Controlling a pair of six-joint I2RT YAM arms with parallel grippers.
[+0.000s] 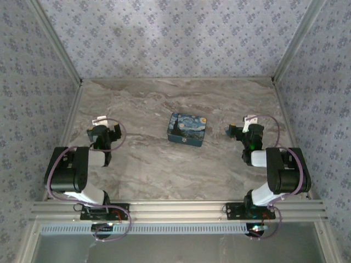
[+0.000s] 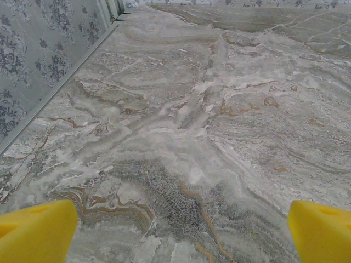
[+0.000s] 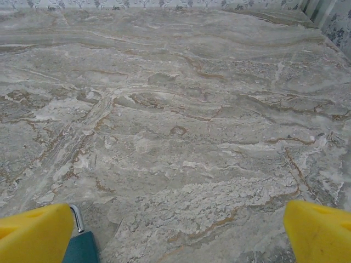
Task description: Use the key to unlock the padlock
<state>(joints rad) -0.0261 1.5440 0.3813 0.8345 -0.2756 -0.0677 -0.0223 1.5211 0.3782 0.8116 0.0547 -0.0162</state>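
A teal padlock (image 3: pixel 82 249) with a silver shackle (image 3: pixel 78 217) lies at the bottom left of the right wrist view, close beside the inner edge of my right gripper's left yellow fingertip (image 3: pixel 35 233). My right gripper (image 3: pixel 178 238) stands open over bare marble, at the right of the table (image 1: pixel 241 127). On the left side my left gripper (image 1: pixel 107 127) is also open, with nothing between its yellow fingertips (image 2: pixel 35 230). The key is out of view.
A shut blue tin (image 1: pixel 186 130) with a starry-night picture sits mid-table between the two arms. Patterned walls (image 1: pixel 33 82) enclose the marble tabletop (image 1: pixel 164 164) on the left, back and right. A wall base runs along the left (image 2: pixel 55 93).
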